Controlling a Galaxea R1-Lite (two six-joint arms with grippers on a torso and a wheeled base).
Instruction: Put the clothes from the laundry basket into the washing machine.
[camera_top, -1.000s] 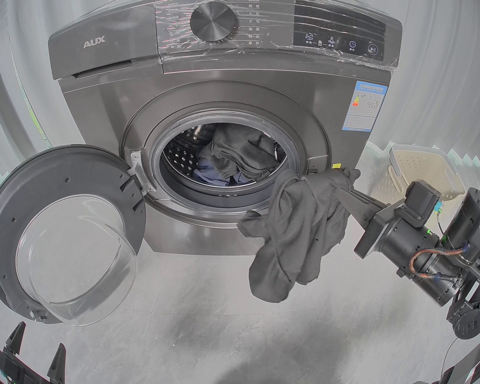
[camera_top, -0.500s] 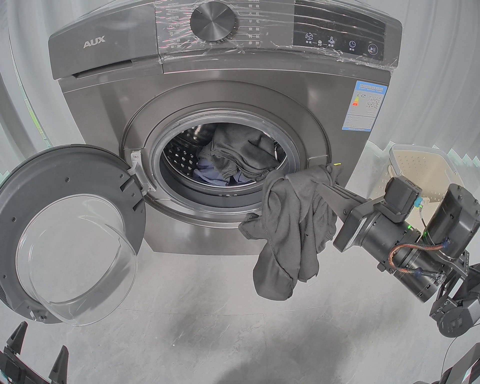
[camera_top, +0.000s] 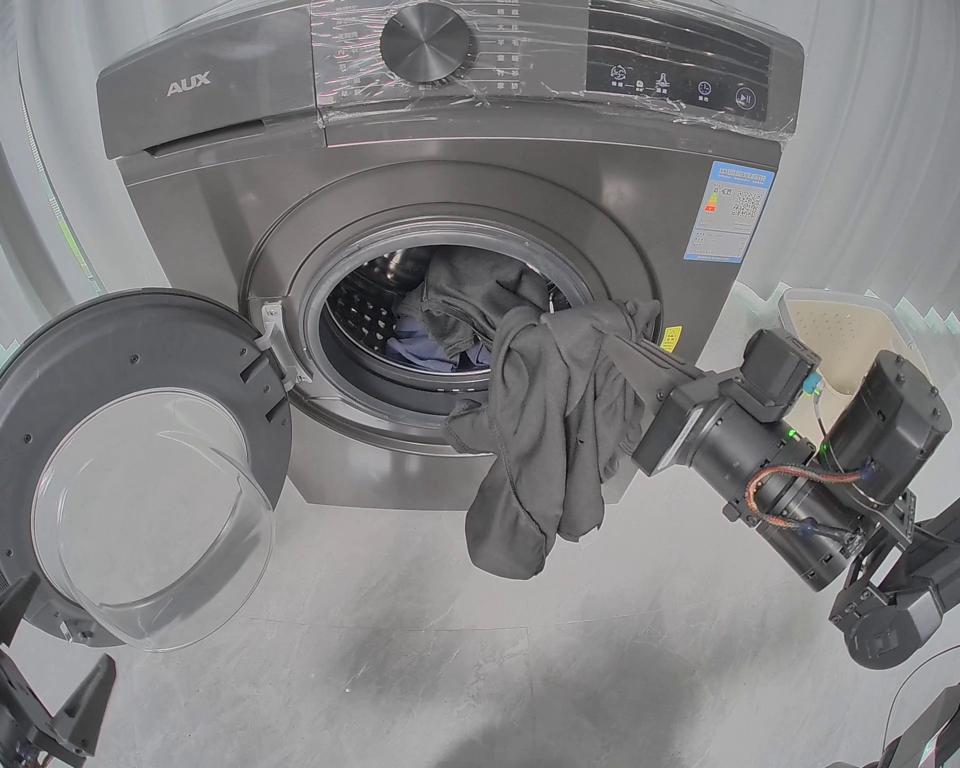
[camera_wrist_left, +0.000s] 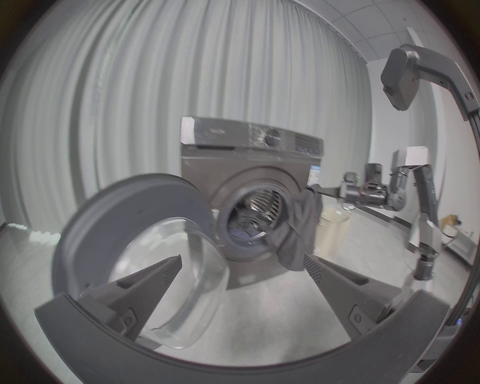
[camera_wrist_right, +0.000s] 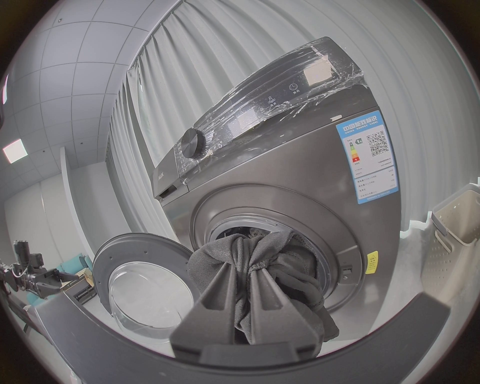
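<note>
My right gripper (camera_top: 618, 338) is shut on a dark grey garment (camera_top: 540, 430) at the right rim of the washing machine's (camera_top: 200, 200) round opening. The garment hangs down over the front lip towards the floor. In the right wrist view the fingers (camera_wrist_right: 225, 295) pinch the bunched cloth (camera_wrist_right: 280, 260) right at the opening. Inside the drum (camera_top: 370, 310) lie another dark garment (camera_top: 480, 290) and something bluish (camera_top: 420, 350). The beige laundry basket (camera_top: 850, 340) stands on the floor to the right of the machine. My left gripper (camera_top: 45, 660) is open, low at the near left.
The machine's door (camera_top: 130, 460) is swung wide open to the left, its clear bowl facing me. Bare grey floor (camera_top: 400, 650) lies in front of the machine. A pale curtain (camera_top: 870, 150) hangs behind it.
My right gripper has carried the grey garment a little leftward at the right rim of the opening. The left gripper has shifted slightly at the lower left.
</note>
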